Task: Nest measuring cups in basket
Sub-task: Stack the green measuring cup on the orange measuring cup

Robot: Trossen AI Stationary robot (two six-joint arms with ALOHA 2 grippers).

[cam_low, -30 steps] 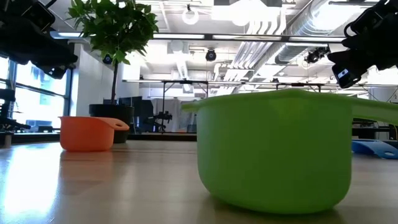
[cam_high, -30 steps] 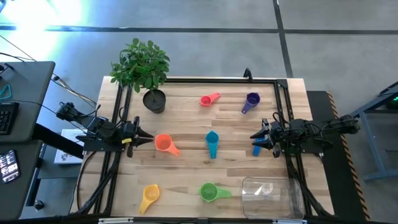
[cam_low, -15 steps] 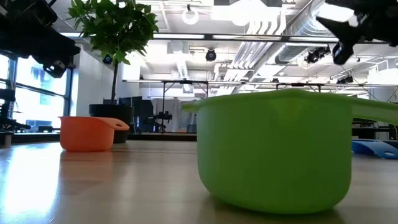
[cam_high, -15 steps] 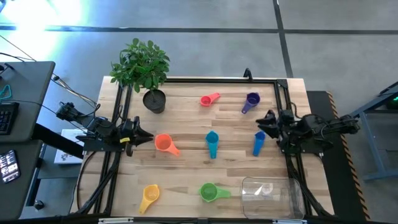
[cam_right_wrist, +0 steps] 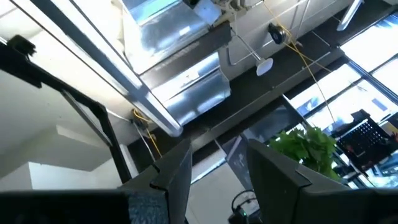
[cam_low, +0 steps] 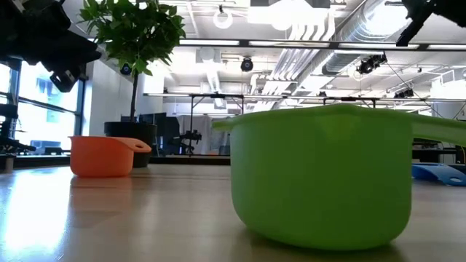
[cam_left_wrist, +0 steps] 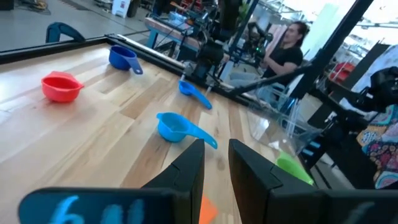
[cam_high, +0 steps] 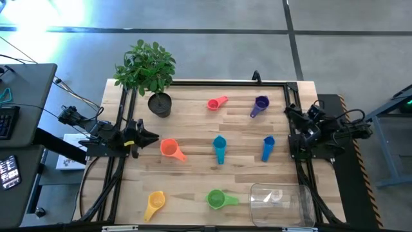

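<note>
Several measuring cups lie apart on the wooden table: pink (cam_high: pixel 217 102), purple (cam_high: pixel 259 105), orange (cam_high: pixel 171 149), teal (cam_high: pixel 219 148), blue (cam_high: pixel 268 147), yellow (cam_high: pixel 154 204) and green (cam_high: pixel 219 199). The clear basket (cam_high: pixel 280 203) stands at the near right corner. My left gripper (cam_high: pixel 151 136) waits at the left edge, level and open (cam_left_wrist: pixel 216 163), just short of the orange cup. My right gripper (cam_high: pixel 290 113) stands open at the right edge, tipped upward, with nothing between its fingers (cam_right_wrist: pixel 217 171).
A potted plant (cam_high: pixel 159 103) stands at the far left of the table. A black frame rail (cam_high: pixel 212 82) runs along the far edge and both sides. In the left wrist view a person (cam_left_wrist: pixel 283 53) sits beyond the table's right side.
My right gripper has risen, tipped its fingers upward and drawn back toward the table's right edge, so the blue cup now shows in full. Its opening looks unchanged. My left gripper has rolled a little in place.
</note>
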